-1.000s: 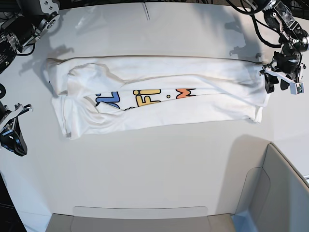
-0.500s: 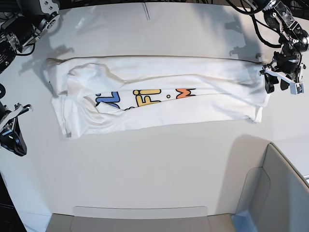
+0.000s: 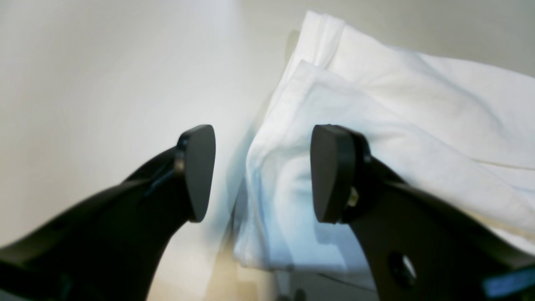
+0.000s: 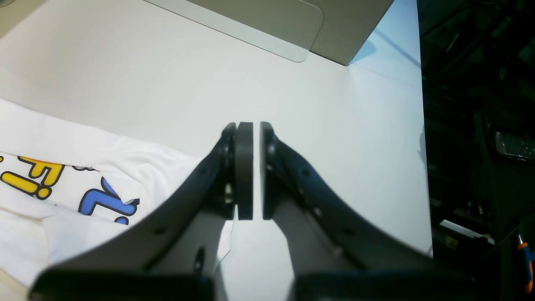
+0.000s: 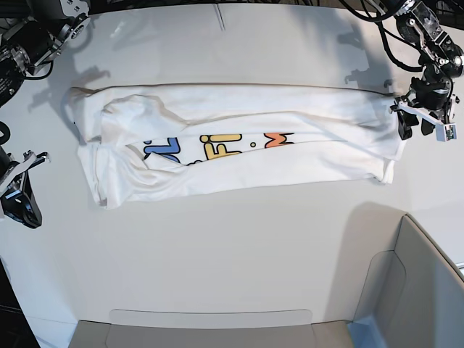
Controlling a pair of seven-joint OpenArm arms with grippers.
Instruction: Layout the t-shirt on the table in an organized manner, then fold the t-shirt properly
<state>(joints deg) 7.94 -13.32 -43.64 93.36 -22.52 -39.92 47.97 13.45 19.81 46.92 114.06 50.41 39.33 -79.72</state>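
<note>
The white t-shirt (image 5: 239, 109) lies on the table (image 5: 239, 239) folded lengthwise into a long band, with blue, yellow and orange letters showing along its middle. My left gripper (image 5: 410, 125) is at the band's right end. In the left wrist view it (image 3: 261, 175) is open, and the shirt's layered edge (image 3: 418, 104) sits between the two fingers. My right gripper (image 5: 20, 206) hangs off the shirt's left end, apart from the cloth. The right wrist view shows it (image 4: 256, 171) shut on nothing above bare table (image 4: 334, 125), with the shirt (image 4: 62, 138) to its left.
A grey-white bin (image 5: 420, 290) fills the lower right corner, and its lip (image 5: 210, 319) runs along the front edge. A faint seam (image 5: 220, 16) marks the table's far side. In the right wrist view, the table ends at a dark cluttered area (image 4: 459, 167).
The right arm has shifted slightly upward at the base view's left edge. The left gripper and the shirt have stayed where they were.
</note>
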